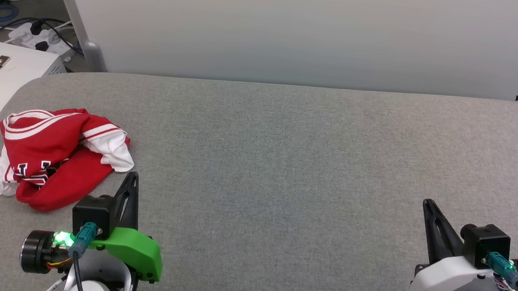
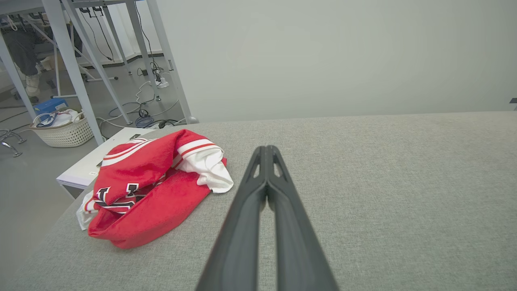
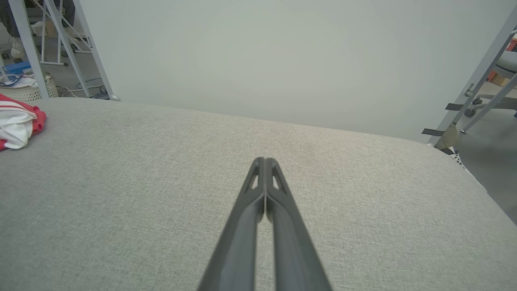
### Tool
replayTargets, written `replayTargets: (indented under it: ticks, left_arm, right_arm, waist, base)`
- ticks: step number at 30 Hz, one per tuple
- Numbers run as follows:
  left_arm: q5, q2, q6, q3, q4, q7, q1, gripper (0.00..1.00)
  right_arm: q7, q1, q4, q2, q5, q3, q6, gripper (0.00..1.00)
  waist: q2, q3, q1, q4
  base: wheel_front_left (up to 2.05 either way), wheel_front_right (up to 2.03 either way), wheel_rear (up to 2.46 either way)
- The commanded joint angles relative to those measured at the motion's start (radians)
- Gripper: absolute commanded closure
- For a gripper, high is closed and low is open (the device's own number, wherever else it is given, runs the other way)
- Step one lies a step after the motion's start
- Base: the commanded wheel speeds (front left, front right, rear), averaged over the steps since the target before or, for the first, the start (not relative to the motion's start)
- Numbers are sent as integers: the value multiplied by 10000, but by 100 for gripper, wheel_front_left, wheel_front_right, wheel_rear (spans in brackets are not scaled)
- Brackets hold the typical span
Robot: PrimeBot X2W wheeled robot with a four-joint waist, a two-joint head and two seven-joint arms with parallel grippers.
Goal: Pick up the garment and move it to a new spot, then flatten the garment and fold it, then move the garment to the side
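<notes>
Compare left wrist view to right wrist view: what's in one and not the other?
Left wrist adds: black lettering on the crumpled red-and-white jersey T-shirt, a white cabinet top beside the grey fabric table, the left gripper with fingers shut.
Right wrist adds: the right gripper with fingers shut, a grey frame leg with black tape, a wheeled chair base.
Shared: the table, pale wall, white woven basket, and the jersey, just a corner of it in the right wrist view.
</notes>
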Motion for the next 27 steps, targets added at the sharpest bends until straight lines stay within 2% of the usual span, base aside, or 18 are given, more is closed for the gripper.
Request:
replayTargets:
  ticks: [1,20,21,27]
  left_arm:
    - [97,-42,43,-12,-20,-7,154,100]
    - [97,-42,43,-12,-20,-7,154,100]
    - [-1,0,0,0,1,-1,1,0]
    - [-39,1,-3,-12,61,-54,-1,0]
  right_arm:
    - [30,82,-45,-1,-97,-14,-7,100]
    - [30,82,-45,-1,-97,-14,-7,100]
    - [-1,0,0,0,1,-1,0,0]
    - [-53,-5,39,2,54,-15,0,0]
  waist:
    - [0,0,0,0]
    - [0,0,0,0]
    - [0,0,0,0]
    - [0,3,0,-1]
  base:
    - [0,0,0]
    - [0,0,0]
    - [0,0,0]
    - [0,0,0]
